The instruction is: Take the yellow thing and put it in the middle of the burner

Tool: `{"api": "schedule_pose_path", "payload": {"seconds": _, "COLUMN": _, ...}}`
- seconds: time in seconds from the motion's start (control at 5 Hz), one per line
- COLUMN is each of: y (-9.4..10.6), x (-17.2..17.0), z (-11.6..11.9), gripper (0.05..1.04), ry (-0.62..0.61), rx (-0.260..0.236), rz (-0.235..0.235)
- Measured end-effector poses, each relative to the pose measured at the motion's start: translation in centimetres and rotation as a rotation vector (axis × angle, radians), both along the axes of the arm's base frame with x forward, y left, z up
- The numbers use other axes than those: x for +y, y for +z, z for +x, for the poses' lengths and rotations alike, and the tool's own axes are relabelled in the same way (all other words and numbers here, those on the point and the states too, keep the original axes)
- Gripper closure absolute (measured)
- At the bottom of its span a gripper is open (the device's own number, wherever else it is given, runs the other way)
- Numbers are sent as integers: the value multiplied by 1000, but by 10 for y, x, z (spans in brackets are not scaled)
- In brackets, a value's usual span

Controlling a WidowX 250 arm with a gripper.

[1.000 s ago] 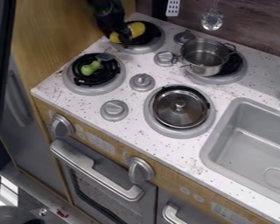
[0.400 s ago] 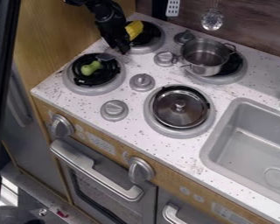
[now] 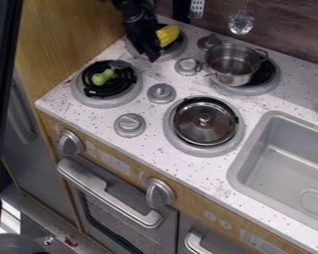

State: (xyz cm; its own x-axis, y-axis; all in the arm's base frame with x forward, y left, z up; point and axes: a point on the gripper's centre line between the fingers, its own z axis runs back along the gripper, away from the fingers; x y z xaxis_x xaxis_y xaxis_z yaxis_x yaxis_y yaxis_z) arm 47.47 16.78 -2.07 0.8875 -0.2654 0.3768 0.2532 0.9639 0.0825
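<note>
Gripper (image 3: 151,57) (open/closed: can't tell) hides L part of yellow thing (image 3: 168,35), located at rear-L burner (image 3: 181,48); pot (image 3: 232,65) partly covers rear-R burner (image 3: 273,79). Arm cut off at top. Counts: burners, 4; pot, 1; lid (image 3: 204,127), 1; green item (image 3: 103,76), 1.

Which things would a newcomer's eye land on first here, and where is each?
The bright yellow rounded thing stands out first, at the far-left round grey burner, beside the black tool. Next come the small green thing on the near-left burner and the shiny metal pot on the far-right burner.
</note>
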Motion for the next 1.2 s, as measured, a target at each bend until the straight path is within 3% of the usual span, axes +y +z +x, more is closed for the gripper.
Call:
{"api": "schedule_pose_path", "payload": {"seconds": 0.2, "y": 1, "x": -9, "z": -25, "gripper": 576, "ry": 48, "rx": 100, "rz": 15}}
{"api": "schedule_pose_path", "payload": {"seconds": 0.4, "y": -10, "x": -11, "z": -47, "gripper": 581, "ry": 110, "rx": 214, "rz": 22}}
{"api": "schedule_pose_path", "payload": {"seconds": 0.6, "y": -14, "x": -17, "z": -64, "gripper": 581, "ry": 170, "rx": 296, "rz": 50}}
{"api": "schedule_pose_path", "payload": {"seconds": 0.8, "y": -15, "x": -20, "z": -66, "gripper": 526, "ry": 216, "rx": 309, "rz": 52}}
{"api": "schedule_pose_path", "payload": {"seconds": 1.0, "y": -14, "x": -25, "z": -70, "gripper": 215, "ry": 230, "rx": 327, "rz": 24}}
{"api": "schedule_pose_path", "payload": {"seconds": 1.2, "y": -9, "x": -31, "z": -75, "gripper": 74, "ry": 222, "rx": 388, "rz": 9}}
